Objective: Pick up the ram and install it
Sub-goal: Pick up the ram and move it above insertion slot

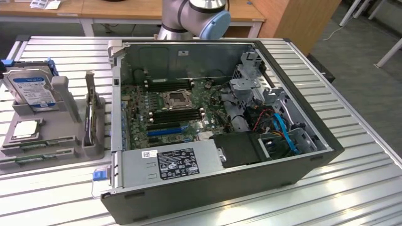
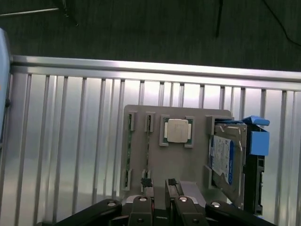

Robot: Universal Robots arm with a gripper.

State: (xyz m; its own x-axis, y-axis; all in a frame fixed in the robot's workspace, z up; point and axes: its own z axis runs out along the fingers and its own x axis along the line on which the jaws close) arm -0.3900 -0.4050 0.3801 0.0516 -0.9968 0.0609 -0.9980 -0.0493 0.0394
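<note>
Two fingers (image 2: 147, 188) of the hand (image 2: 159, 184) stand apart with nothing between them. In the wrist view we find them nearest the camera, at the edge of a grey fixture (image 2: 188, 165). Just past one fingertip lies the ram (image 2: 148, 150), seated on edge in a channel of the fixture. A second stick (image 2: 128, 150) lies parallel, just beside it. Farther along the fixture we note a square processor chip (image 2: 177, 130) in its recess. After it comes a blue-labelled hard drive (image 2: 225, 157), leaning on its stand beside a blue bracket (image 2: 258, 141). The slatted metal table (image 2: 70, 141) carries all of these.

In the exterior view an upright card (image 1: 93, 115) stands between the fixture and the open computer case (image 1: 220, 188). The motherboard (image 1: 139, 103) inside carries long black slots on both sides of the processor socket (image 1: 174, 100), and the robot arm (image 1: 195, 14) rises at the far side.

Each stick appears as a long, narrow, thin green strip, its surface detail too small to tell.

Count: two sticks of ram, one processor chip, one hard drive, one card, one case, one hand.
</note>
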